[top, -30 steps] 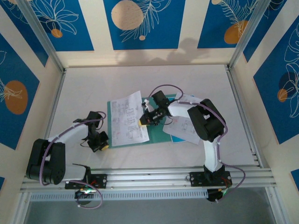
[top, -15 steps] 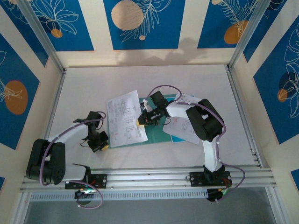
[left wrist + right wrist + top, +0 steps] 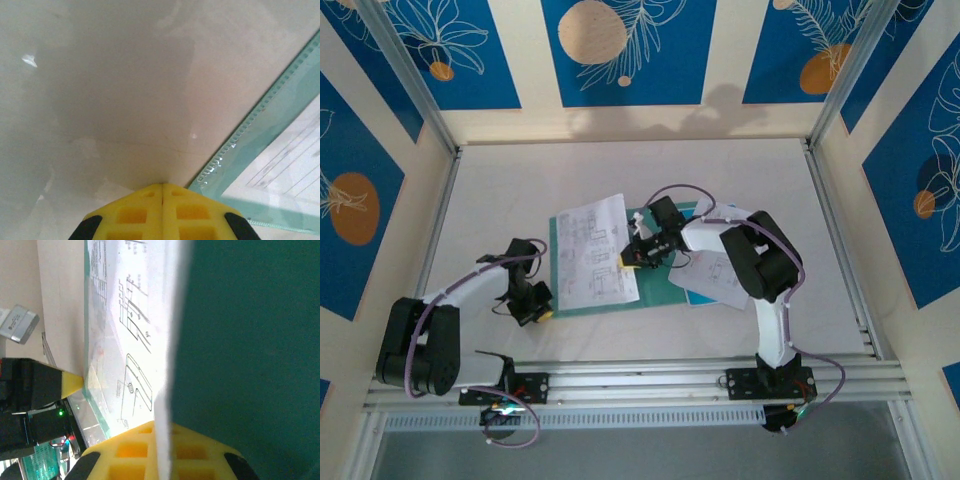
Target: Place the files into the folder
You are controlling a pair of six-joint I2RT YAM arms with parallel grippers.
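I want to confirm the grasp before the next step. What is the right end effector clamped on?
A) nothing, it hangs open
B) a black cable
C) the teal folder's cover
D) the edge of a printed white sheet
D: in the right wrist view the edge of the printed sheet runs down between the closed yellow jaws of the right end effector, with the teal folder lying beside it, not in the grip.

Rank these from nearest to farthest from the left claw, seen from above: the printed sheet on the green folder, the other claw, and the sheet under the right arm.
Measured from the left gripper, at the near left:
1. Printed sheet, just to its right, lying on the folder.
2. Right gripper, pinching that sheet's right edge.
3. Loose sheet, far right, partly under the right arm.
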